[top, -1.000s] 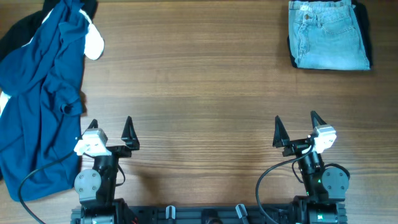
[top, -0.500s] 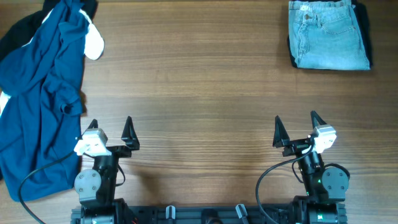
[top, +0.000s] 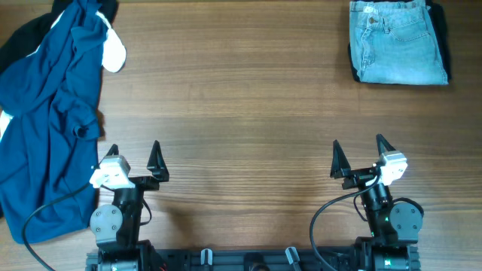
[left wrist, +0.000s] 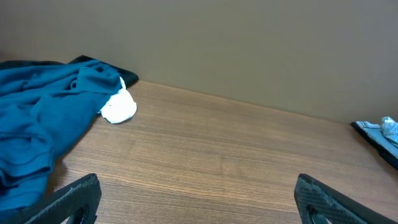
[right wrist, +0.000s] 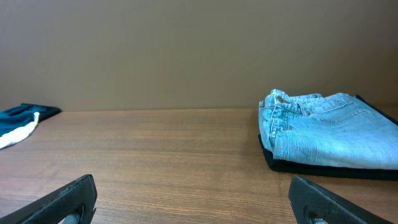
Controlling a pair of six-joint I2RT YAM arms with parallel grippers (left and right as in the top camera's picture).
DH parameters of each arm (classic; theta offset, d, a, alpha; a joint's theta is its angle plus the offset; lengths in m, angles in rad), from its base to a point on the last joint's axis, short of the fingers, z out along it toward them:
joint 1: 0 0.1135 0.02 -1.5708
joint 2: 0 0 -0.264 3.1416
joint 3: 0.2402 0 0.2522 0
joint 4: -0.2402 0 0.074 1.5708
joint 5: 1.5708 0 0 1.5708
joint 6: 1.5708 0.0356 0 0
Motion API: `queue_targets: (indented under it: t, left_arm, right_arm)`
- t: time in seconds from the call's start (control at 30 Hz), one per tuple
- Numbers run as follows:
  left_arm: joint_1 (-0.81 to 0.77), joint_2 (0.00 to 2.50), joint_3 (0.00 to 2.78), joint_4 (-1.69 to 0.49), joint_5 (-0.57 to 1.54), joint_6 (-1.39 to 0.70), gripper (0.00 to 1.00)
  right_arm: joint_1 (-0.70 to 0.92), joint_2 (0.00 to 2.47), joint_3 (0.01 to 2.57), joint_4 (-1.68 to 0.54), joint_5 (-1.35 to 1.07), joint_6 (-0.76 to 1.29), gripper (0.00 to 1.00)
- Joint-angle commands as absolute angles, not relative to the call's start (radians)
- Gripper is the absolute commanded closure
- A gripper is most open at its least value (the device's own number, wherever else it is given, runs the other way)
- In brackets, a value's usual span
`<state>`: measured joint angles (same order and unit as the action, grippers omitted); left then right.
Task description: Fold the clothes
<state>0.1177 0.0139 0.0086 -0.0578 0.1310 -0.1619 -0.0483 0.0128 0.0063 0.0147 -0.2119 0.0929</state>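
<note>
A large dark-blue shirt (top: pixel 49 113) lies crumpled along the table's left side; it also shows in the left wrist view (left wrist: pixel 37 118). A white piece (top: pixel 113 53) and a black piece (top: pixel 19 41) poke out from under its top end. Folded light-blue jeans (top: pixel 398 41) sit on a folded black piece (top: pixel 443 30) at the far right; they show in the right wrist view (right wrist: pixel 323 130) too. My left gripper (top: pixel 134 156) is open and empty near the front edge, just right of the shirt. My right gripper (top: pixel 358 153) is open and empty at the front right.
The wooden table (top: pixel 241 113) spans the view. A black cable (top: pixel 45 218) from the left arm loops over the shirt's lower part. A plain wall stands behind the table's far edge.
</note>
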Motion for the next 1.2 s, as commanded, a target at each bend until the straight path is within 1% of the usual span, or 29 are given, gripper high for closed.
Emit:
queue_targets:
  t: [0.0,0.9,1.0,1.17]
  left_arm:
    - [0.112,0.007,0.006,-0.065,0.129,-0.168,0.00]
    - [0.112,0.007,0.006,-0.065,0.121,-0.168,0.00]
    - [0.112,0.007,0.006,-0.065,0.121,-0.168,0.00]
    - [0.112,0.007,0.006,-0.065,0.122,-0.168,0.00]
  right_arm:
    - [-0.043,0.005,0.005,0.017,-0.202,0.105,0.00]
    - [-0.043,0.018,0.005,0.017,-0.202,0.107,0.00]
    - [-0.043,0.019,0.005,0.018,-0.165,0.105,0.00]
    - [-0.043,0.019,0.005,0.061,-0.157,0.118,0.00]
